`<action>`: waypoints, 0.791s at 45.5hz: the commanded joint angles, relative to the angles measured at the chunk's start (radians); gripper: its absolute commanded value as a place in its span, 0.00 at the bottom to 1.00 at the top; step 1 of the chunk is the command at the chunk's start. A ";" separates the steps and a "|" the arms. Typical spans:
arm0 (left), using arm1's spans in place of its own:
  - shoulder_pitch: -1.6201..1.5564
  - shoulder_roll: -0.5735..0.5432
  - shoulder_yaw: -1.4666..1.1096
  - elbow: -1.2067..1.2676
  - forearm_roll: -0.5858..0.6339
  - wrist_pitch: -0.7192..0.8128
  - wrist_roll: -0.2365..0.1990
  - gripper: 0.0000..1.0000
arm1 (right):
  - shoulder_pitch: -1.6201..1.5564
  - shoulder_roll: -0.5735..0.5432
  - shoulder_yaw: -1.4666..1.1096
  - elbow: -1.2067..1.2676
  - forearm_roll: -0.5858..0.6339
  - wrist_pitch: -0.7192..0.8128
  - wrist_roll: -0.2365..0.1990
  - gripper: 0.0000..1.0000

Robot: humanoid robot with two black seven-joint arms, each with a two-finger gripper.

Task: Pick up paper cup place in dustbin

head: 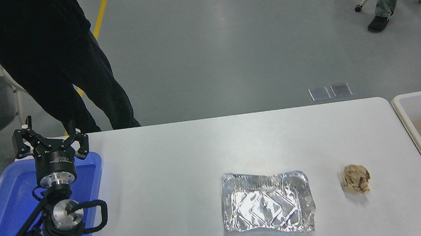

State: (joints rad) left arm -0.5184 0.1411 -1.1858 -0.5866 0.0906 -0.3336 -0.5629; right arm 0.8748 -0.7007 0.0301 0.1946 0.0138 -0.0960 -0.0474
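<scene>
The paper cup is out of view. The dustbin point(413, 131), a large beige bin with a thick off-white rim, stands at the table's right edge; what I see of its inside is bare. My left gripper point(49, 138) is parked at the lower left over the blue tray, with its fingers spread open and empty. My right arm and gripper are out of view.
A crinkled silver foil tray point(267, 207) lies at the table's front middle. A crumpled brown paper ball point(356, 179) lies to its right, near the bin. A blue plastic tray point(4, 212) sits at the left edge. A person in black point(51, 59) stands at the far left.
</scene>
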 commanded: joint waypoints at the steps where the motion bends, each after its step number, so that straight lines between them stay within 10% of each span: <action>1: 0.000 0.000 0.000 -0.001 0.000 0.001 0.000 0.99 | -0.168 0.118 0.163 -0.107 0.034 0.018 0.000 0.00; 36: 0.000 0.000 0.000 0.001 0.000 0.001 0.000 0.99 | -0.356 0.248 0.267 -0.110 0.037 0.041 0.009 0.00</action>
State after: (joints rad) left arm -0.5185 0.1410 -1.1858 -0.5863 0.0905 -0.3328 -0.5630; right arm 0.5469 -0.4701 0.2774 0.0867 0.0494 -0.0553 -0.0399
